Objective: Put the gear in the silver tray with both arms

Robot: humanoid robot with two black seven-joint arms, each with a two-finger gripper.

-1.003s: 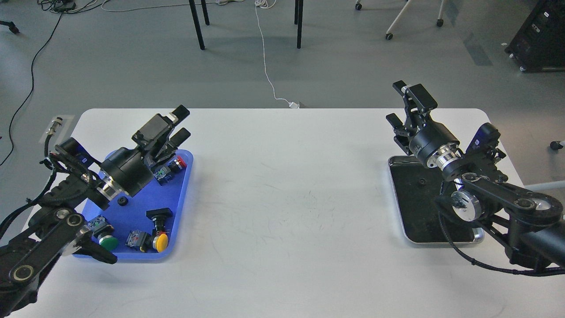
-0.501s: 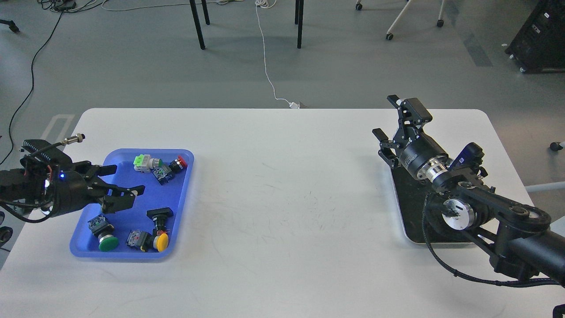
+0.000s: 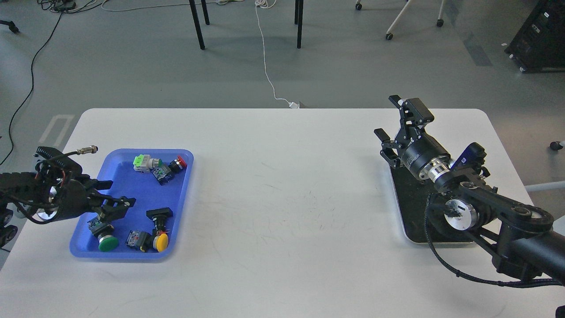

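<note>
The silver tray (image 3: 401,223) lies at the table's right side, its dark floor mostly covered by my right arm. My right gripper (image 3: 384,115) is open and empty, raised over the tray's far left corner and pointing up and left. My left gripper (image 3: 122,192) is open, its fingers spread low over the middle of the blue plastic tray (image 3: 183,185). No gear shows in this view. The spot between and under the left fingers is hidden by the gripper itself.
The blue tray holds several push-button switches: a green one (image 3: 108,243), a yellow one (image 3: 162,241), a red one (image 3: 180,162) and a green-white part (image 3: 141,161). The white table (image 3: 287,198) stretches between the trays. Chair legs and cables are on the floor behind.
My left arm swung out to the left edge, and its gripper has come down lower into the blue tray. My right gripper has held nearly still.
</note>
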